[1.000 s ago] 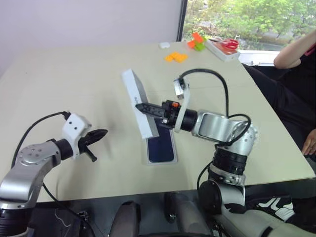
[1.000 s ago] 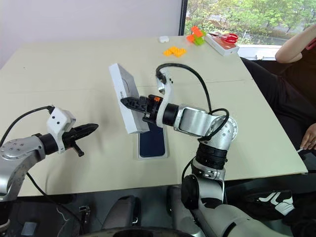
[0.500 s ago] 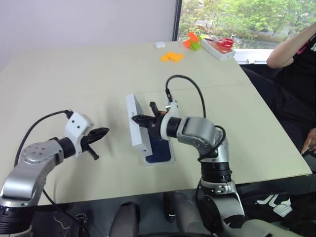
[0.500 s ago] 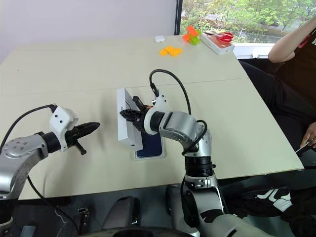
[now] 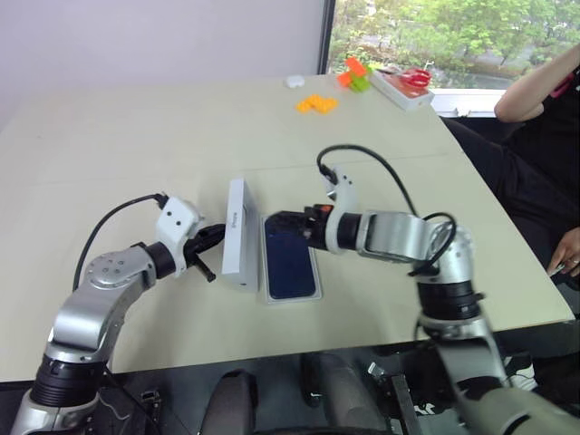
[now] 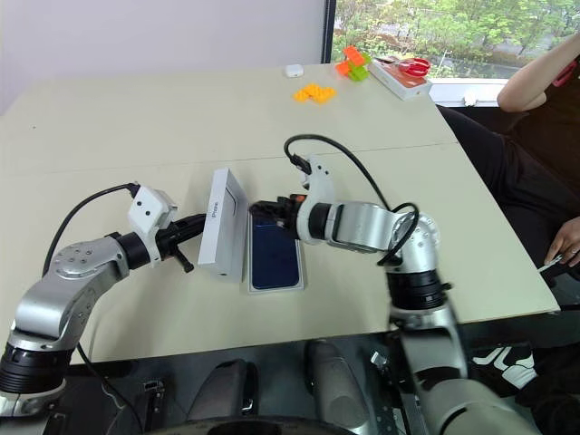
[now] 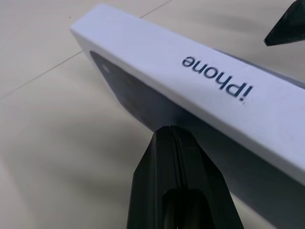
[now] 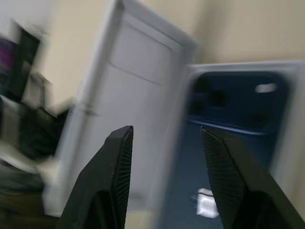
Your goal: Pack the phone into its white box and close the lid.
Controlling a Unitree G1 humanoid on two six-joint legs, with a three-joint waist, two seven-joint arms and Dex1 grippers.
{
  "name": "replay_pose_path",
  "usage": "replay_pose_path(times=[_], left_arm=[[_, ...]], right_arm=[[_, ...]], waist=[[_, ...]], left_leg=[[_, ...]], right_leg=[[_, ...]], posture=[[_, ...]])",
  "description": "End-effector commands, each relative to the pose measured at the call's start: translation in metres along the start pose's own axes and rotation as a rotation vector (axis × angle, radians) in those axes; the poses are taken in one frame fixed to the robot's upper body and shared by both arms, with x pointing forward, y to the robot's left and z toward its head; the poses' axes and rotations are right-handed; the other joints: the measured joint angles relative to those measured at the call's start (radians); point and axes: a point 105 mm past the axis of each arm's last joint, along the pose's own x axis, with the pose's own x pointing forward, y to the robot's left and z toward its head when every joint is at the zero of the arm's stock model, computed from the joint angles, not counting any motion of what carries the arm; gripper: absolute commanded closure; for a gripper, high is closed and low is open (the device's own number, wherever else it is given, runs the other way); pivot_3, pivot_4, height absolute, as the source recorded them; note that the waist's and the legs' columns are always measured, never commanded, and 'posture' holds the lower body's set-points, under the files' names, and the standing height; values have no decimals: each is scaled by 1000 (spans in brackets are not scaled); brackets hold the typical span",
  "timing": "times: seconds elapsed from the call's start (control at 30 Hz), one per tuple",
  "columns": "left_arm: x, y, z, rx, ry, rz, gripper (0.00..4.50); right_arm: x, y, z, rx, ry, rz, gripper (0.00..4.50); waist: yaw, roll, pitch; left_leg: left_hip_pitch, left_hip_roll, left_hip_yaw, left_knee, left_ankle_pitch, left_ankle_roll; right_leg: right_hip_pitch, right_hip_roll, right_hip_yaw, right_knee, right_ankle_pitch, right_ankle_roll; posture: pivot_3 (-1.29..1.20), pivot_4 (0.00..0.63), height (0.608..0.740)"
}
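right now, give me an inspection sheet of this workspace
surface: beige table, seam across the middle
job's things: phone lies in the box; lid stands on its long edge beside it, not yet on
clutter: orange pieces, small white thing, tray with red item at the far edge
grippers: left pincer shut, at the lid's outer face; right pincer open over the phone's far end
cables: black cable on each wrist
surroundings: window, person seated on the right

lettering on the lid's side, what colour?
Dark grey on white, on the lid; clearest in the left wrist view.
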Motion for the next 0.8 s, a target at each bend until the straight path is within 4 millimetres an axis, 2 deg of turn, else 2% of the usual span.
replay_pose_path(times=[0.03, 0.17, 0.23, 0.33, 0.47, 0.63, 0.7, 0.8], left_arm=[[1, -4, 14, 21, -45, -13, 4500], [4, -20, 17, 24, -44, -89, 4500], [7, -32, 18, 25, -41, -136, 4500], [13, -47, 20, 31, -44, -193, 4500], [19, -63, 23, 28, -56, -245, 4500], [19, -62, 30, -4, -84, -242, 4500], [17, -50, 36, -71, -111, -197, 4500], [10, -21, 43, -182, -127, -77, 4500]], right_arm=[[4, 29, -6, -246, 23, 95, 2182], [10, 32, -17, -400, 48, 91, 2182], [7, 25, -16, -461, 40, 57, 2182], [-3, 6, -7, -494, 16, -17, 2182], [-23, -31, 6, -557, 11, -180, 2182], [-43, -60, 16, -680, 32, -309, 2182], [-48, -63, 23, -722, 17, -325, 2182], [-50, -62, 29, -794, -8, -320, 2182]], waist=[[-1, 0, 0], [5, 0, 0], [12, 0, 0], [23, 0, 0], [31, 0, 0], [28, 0, 0], [25, 0, 0], [26, 0, 0]], left_leg=[[0, 1, 0, 0, 0, 0], [-1, 4, -5, 0, 0, 1], [-1, 4, -4, 1, 0, 1], [-1, 2, -3, 2, 0, 1], [0, 0, -3, 3, 0, 1], [-2, -2, -2, 2, 0, 1], [-2, -2, -2, 2, 0, 1], [-2, -2, -3, 2, 0, 1]], right_leg=[[0, 1, 0, 0, 0, 0], [-3, 7, -2, 3, -1, -1], [-3, 7, -2, 3, 0, -2], [-3, 5, -1, 3, 0, -2], [-3, 2, -2, 2, 0, -2], [-4, 0, -1, 0, 0, -2], [-4, 0, -1, 0, 0, -2], [-4, 1, -2, 2, 0, -2]], posture=[[0, 150, 739], [0, 150, 739], [0, 150, 739], [0, 150, 739], [0, 150, 739], [0, 150, 739], [0, 150, 739], [0, 150, 739]])
